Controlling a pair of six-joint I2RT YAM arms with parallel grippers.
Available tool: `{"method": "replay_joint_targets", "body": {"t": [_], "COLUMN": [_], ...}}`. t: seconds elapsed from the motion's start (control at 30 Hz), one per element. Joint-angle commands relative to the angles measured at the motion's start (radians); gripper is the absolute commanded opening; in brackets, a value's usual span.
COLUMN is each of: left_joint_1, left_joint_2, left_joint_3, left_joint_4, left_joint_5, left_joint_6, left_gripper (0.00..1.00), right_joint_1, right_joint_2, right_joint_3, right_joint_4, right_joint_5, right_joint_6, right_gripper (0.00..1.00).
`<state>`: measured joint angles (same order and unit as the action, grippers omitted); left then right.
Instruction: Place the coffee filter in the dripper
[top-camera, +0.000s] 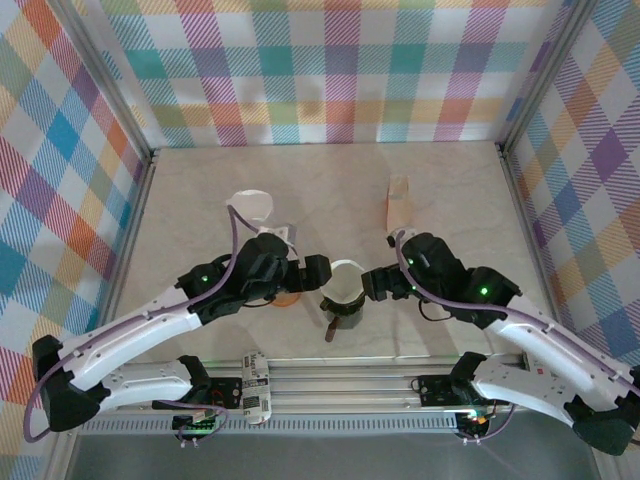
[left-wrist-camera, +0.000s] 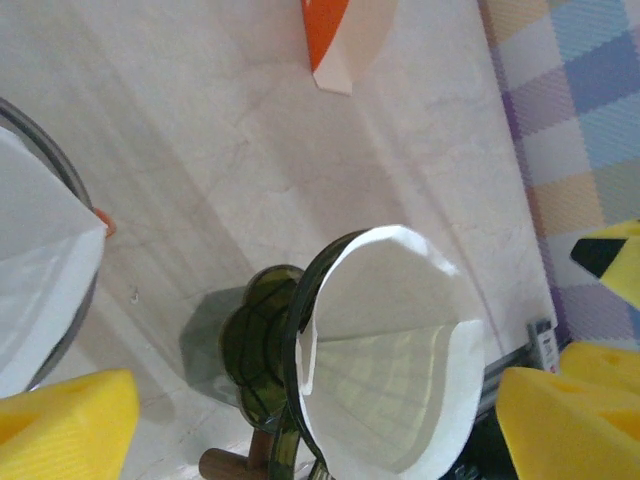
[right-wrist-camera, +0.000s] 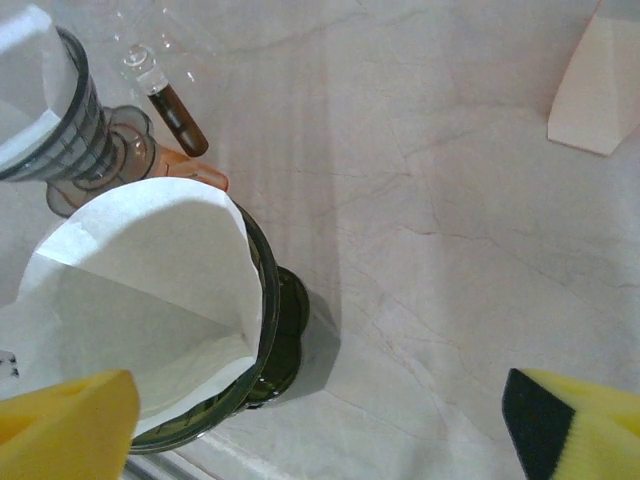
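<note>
Between left gripper (left-wrist-camera: 320, 425) and right gripper (right-wrist-camera: 320, 425), both spread wide and empty, filter (left-wrist-camera: 390, 350) sits opened as a cone inside dripper (left-wrist-camera: 262, 340); the paper looks feather-light, floppy and crease-prone, so any reseat should pinch the raised rim lightly near the seam.

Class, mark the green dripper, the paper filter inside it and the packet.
green dripper (right-wrist-camera: 287, 322), right wrist view, base
paper filter (right-wrist-camera: 150, 285), right wrist view, inner wall
packet (right-wrist-camera: 597, 92), right wrist view, pale face
</note>
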<state>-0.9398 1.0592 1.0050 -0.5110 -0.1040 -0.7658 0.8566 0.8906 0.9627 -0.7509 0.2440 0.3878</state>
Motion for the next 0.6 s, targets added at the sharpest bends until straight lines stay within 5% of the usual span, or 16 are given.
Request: {"method": "replay_joint_targets", "body": {"t": [0.0, 0.3, 0.57], "left_joint_1": [0.01, 0.1, 0.584], "left_joint_2": [-0.048, -0.223, -0.314], "left_joint_3": [0.069, 0.083, -0.071], "left_joint_4": [-0.081, -0.193, -0.142], "left_joint_5": [-0.087, -0.238, 0.082], "left_joint_6": [0.044, 0.089, 0.026], "left_gripper": [1.0, 0.98, 0.78], "right_joint_1": [-0.002, -0.002, -0.003], "right_joint_2": [-0.035, -0.077, -0.082], "right_joint_3": [-0.036, -0.09, -0.137], "right_joint_4": [0.056, 0.074, 0.141], "right_joint_5": [0.016, 0.094, -0.008], "right_joint_6": [0.027, 0.057, 0.046], "right_gripper": [0.99, 0.99, 0.99]}}
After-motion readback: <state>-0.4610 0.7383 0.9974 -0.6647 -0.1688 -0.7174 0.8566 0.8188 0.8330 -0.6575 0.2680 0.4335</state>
